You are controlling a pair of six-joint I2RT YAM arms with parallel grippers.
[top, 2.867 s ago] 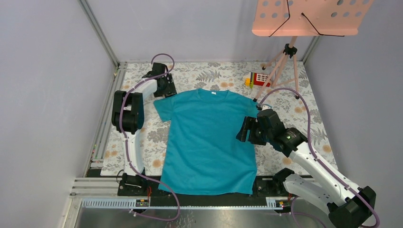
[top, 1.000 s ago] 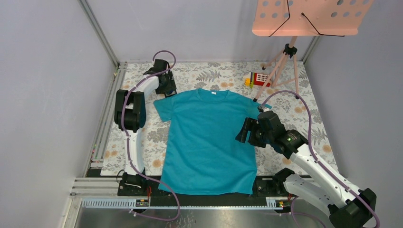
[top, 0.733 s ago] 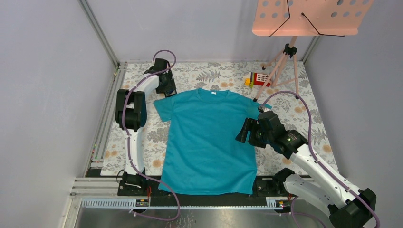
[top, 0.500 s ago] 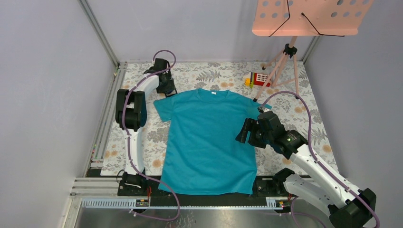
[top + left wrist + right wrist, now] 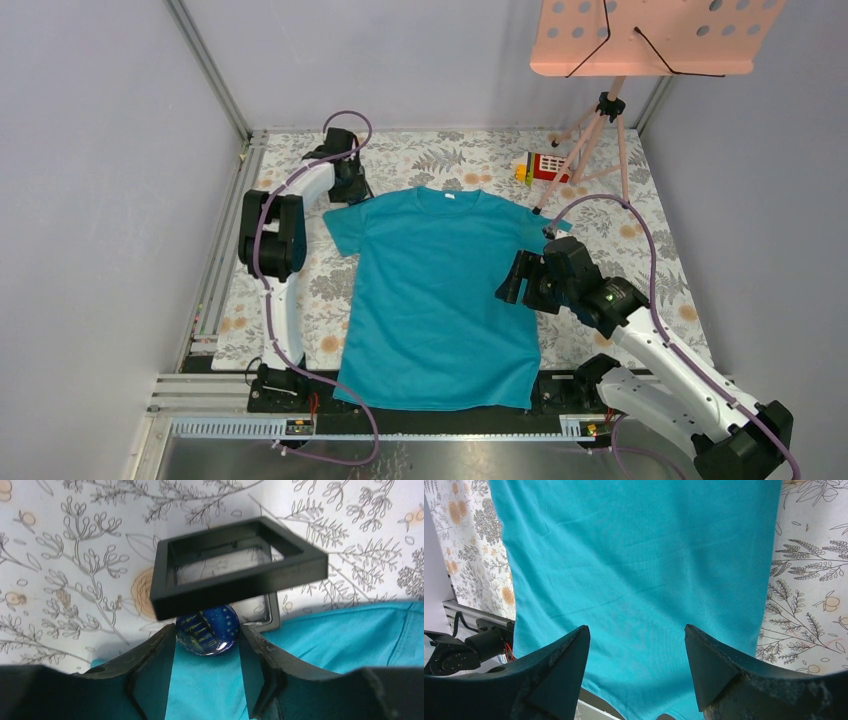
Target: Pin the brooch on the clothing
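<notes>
The teal T-shirt (image 5: 440,290) lies flat on the floral cloth, collar toward the back. My left gripper (image 5: 350,186) is at the shirt's left sleeve. In the left wrist view its fingers (image 5: 207,633) close on both sides of the small round dark-blue brooch (image 5: 207,629), over the teal sleeve (image 5: 325,635). A black square frame (image 5: 235,580) stands tilted open just above the brooch. My right gripper (image 5: 511,278) hovers over the shirt's right edge, open and empty, with only teal cloth (image 5: 634,555) between its fingers (image 5: 636,636).
A pink perforated music stand (image 5: 650,35) on a tripod (image 5: 598,150) stands at the back right. A red and yellow toy (image 5: 543,165) lies near its feet. The floral cloth (image 5: 620,230) covers the table; grey walls close in left, back and right.
The left arm has shifted slightly at the sleeve corner. The right arm has drifted a little toward the near right. The shirt has not moved.
</notes>
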